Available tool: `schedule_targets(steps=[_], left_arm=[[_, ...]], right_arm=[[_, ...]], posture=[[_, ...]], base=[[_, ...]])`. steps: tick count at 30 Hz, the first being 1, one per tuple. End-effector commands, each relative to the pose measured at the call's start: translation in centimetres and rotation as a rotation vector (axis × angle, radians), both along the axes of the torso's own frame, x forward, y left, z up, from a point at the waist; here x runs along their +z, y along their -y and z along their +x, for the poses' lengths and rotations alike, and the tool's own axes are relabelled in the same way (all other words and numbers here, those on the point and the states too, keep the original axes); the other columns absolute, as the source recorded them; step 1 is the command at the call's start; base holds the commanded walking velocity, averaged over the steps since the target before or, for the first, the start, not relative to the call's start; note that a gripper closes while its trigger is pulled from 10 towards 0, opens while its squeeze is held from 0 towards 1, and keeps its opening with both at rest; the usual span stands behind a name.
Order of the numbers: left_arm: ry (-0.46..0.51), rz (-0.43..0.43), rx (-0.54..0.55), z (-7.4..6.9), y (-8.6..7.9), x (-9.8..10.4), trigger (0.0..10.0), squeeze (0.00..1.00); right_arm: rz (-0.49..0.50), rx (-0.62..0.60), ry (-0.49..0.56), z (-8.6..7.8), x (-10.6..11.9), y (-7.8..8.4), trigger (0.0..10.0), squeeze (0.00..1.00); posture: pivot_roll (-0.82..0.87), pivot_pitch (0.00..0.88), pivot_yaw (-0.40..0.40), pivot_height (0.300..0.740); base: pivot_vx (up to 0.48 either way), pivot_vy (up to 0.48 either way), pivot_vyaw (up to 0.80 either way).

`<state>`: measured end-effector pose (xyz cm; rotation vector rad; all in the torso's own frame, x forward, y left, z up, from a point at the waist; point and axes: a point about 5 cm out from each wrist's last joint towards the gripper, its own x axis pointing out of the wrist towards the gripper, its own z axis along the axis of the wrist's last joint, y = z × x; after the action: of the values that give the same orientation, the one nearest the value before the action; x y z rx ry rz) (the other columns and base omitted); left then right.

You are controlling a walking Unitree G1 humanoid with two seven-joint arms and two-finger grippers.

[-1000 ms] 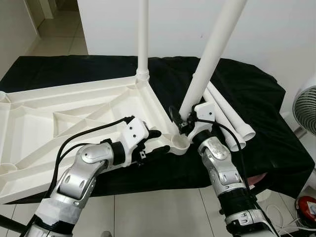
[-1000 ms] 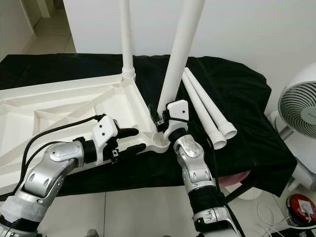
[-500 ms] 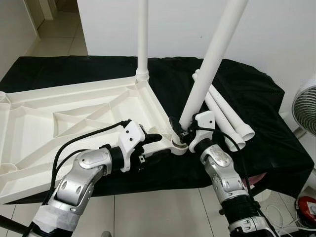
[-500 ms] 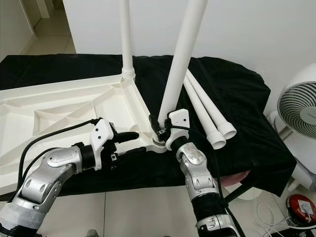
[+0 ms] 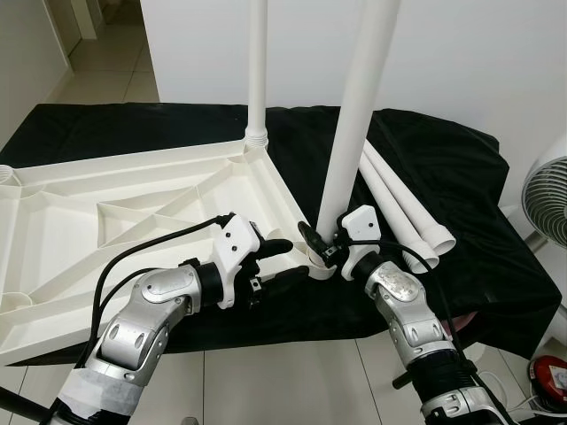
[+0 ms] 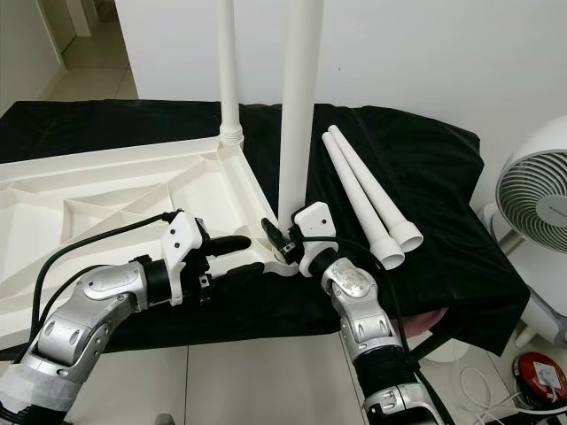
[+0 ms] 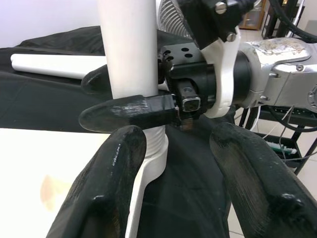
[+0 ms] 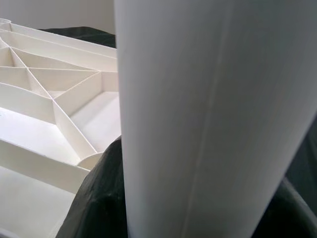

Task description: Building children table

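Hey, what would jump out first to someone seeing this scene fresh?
A tall white leg stands upright at the near corner of the upturned white tabletop, gripped low by the right pincer. The left pincer is open at that corner. Two spare legs lie on the black cloth.

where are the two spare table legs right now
The two spare legs lie side by side on the black cloth, on the robot's right, just beyond the right gripper and near the fan.

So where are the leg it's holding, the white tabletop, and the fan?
Held leg [image 6: 295, 97], right eye view, middle of the upright tube.
Tabletop [image 5: 62, 226], left eye view, a rib of its underside.
Fan [image 6: 539, 190], right eye view, its round grille.
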<state>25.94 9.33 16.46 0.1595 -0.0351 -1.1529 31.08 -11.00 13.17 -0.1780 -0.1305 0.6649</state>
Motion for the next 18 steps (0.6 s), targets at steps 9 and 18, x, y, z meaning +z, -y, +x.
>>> schedule_targets(steps=[9, 18], left_arm=[[-0.003, 0.015, -0.062, -0.5, 0.3, 0.2, 10.0, 0.0], [0.005, 0.014, -0.066, -0.5, 0.3, 0.5, 10.0, 0.0]], right_arm=[[-0.07, 0.065, -0.123, -0.5, -2.9, 0.1, 10.0, 0.0], [-0.094, 0.046, -0.157, -0.5, -4.2, 0.5, 10.0, 0.0]], posture=[[-0.03, 0.0, -0.041, 0.74], [-0.03, 0.0, -0.038, 0.74]], base=[[0.0, 0.0, 0.0], [0.0, 0.0, 0.0]])
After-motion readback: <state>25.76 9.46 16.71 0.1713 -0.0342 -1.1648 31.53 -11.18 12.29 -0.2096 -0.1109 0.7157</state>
